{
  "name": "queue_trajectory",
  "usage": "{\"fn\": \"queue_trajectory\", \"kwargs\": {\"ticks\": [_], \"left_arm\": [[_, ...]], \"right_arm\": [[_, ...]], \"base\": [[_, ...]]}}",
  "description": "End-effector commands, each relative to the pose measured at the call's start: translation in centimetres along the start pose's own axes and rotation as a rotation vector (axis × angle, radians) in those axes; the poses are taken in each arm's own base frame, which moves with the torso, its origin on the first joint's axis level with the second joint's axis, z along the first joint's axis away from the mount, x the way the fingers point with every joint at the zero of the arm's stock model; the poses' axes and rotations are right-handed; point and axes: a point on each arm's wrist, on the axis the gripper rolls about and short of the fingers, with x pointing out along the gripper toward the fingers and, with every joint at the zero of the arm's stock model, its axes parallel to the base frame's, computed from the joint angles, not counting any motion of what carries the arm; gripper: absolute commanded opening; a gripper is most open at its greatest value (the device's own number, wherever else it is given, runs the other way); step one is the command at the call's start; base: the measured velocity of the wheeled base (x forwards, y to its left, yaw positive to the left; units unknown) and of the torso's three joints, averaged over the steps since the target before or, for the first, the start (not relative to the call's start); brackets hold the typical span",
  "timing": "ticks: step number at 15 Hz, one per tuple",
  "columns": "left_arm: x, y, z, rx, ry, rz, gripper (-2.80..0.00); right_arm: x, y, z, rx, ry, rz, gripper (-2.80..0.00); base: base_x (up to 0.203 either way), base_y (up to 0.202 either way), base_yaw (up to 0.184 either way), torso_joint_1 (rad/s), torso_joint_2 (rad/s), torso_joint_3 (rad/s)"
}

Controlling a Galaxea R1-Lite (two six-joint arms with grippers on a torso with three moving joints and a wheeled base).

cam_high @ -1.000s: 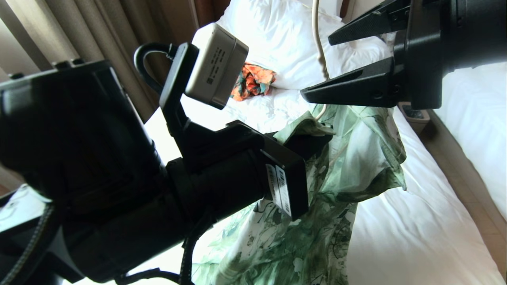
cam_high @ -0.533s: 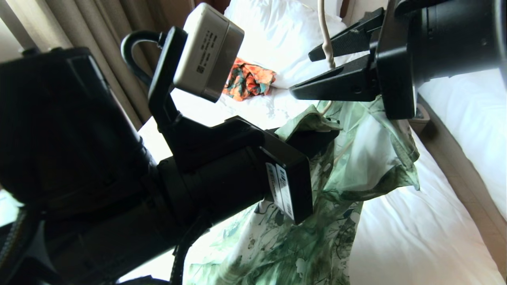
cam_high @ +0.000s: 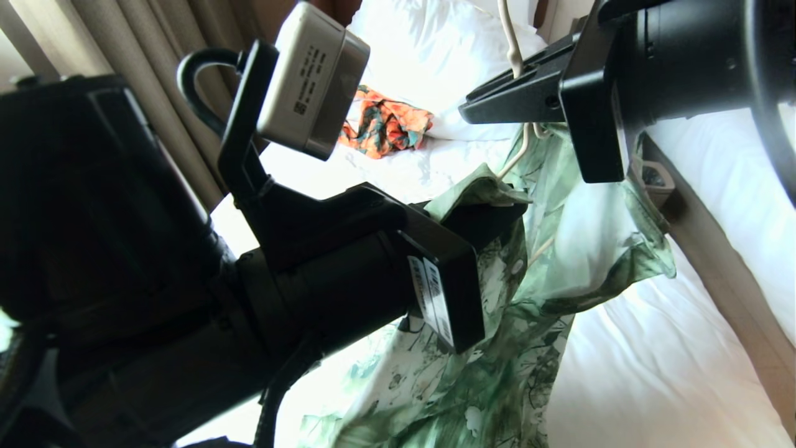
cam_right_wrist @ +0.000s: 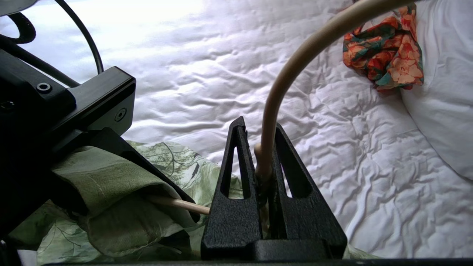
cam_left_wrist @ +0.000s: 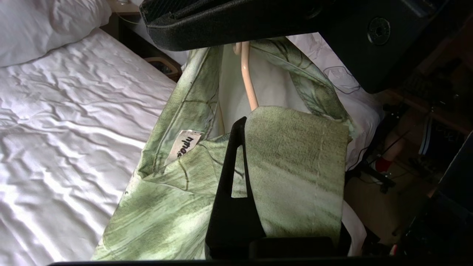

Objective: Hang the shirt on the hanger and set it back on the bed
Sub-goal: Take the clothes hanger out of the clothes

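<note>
Gripping hanger (cam_right_wrist: 275, 111) — right gripper (cam_right_wrist: 258, 147), wrist and head views.

Your left arm (cam_high: 186, 280): matte black housing, fat round joint, white barcode labels on wrist block. Grey-white cam box (cam_high: 309, 81) on black bracket, looped black cable behind. Right gripper (cam_right_wrist: 264, 147): textured black wedge fingers w/ triangular cutouts; left gripper (cam_left_wrist: 240, 129) same make. Hex screws in black blocks.

The right gripper (cam_high: 482, 102), spread wide earlier at the upper right of the head view, has been closed onto the neck of the hanger (cam_high: 511, 43), and the shirt (cam_high: 559, 249) is drawn slightly rightward.
</note>
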Motion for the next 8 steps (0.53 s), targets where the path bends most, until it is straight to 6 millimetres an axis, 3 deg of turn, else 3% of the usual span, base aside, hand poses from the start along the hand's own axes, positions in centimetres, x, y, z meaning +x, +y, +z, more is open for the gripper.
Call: {"fn": "queue_trajectory", "kwargs": {"ticks": [1, 6, 7, 8], "left_arm": [[-0.1, 0.0, -0.2, 0.002, 0.023, -0.003, -2.8], [-0.5, 0.0, 0.3, 0.004, 0.049, -0.001, -2.8], [-0.5, 0.0, 0.5, 0.004, 0.043, 0.001, 0.0], [-0.4, 0.0, 0.8, 0.005, 0.031, 0.002, 0.0]], "right_arm": [[0.0, 0.1, 0.0, -0.004, 0.001, -0.001, -2.8], [-0.1, 0.1, 0.0, -0.003, 0.0, -0.001, -2.8], [-0.2, 0.1, 0.0, -0.003, 0.0, -0.001, -2.8], [-0.2, 0.1, 0.0, -0.003, 0.002, 0.0, -2.8]], "base": [[0.0, 0.0, 0.0, 0.0, 0.0, 0.0], [0.0, 0.0, 0.0, 0.0, 0.0, 0.0], [0.0, 0.0, 0.0, 0.0, 0.0, 0.0], [0.0, 0.0, 0.0, 0.0, 0.0, 0.0]]}}
